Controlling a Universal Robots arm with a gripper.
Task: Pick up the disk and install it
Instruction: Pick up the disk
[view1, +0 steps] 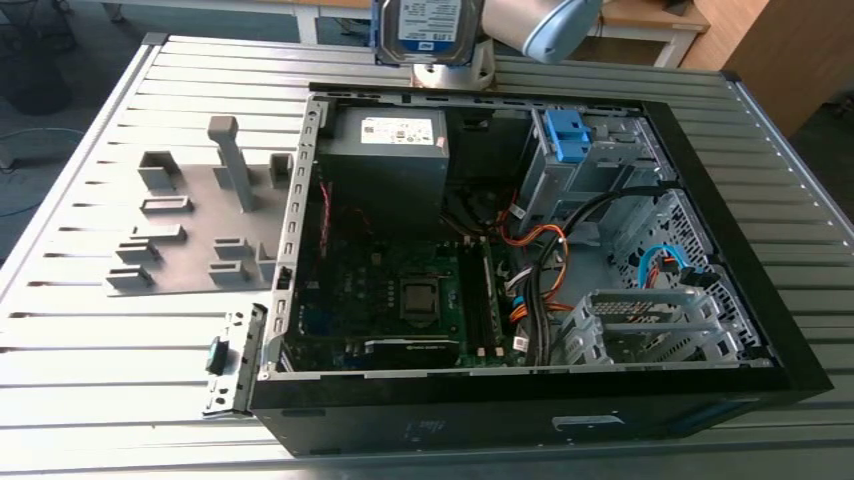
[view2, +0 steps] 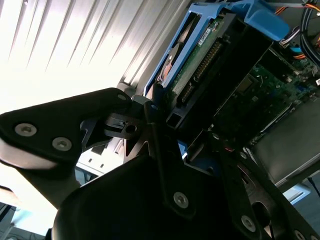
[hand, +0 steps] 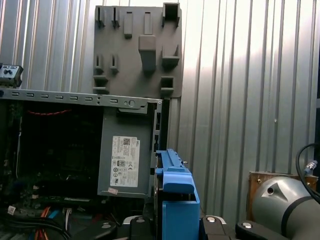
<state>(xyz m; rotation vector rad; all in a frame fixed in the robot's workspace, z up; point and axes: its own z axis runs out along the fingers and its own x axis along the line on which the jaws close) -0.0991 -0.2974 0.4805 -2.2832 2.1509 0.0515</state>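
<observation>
You're holding the disk (view1: 424, 28) clamped in the gripper (view2: 175, 127), up over the case's (view1: 467, 420) far rim, above the power supply (view1: 387, 150). My read on the risk: coming in tilted, you're snagging cables (view1: 534, 245) or the rim. The exterior view is showing the drive cage (view1: 574, 150). The second wrist view is showing the grip itself.

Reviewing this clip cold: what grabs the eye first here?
The disk in its blue bracket, clamped in the tool, hangs over the edge of the open computer case at the top of the exterior view. A grey fixture plate lies on the slatted table at that view's left.
</observation>
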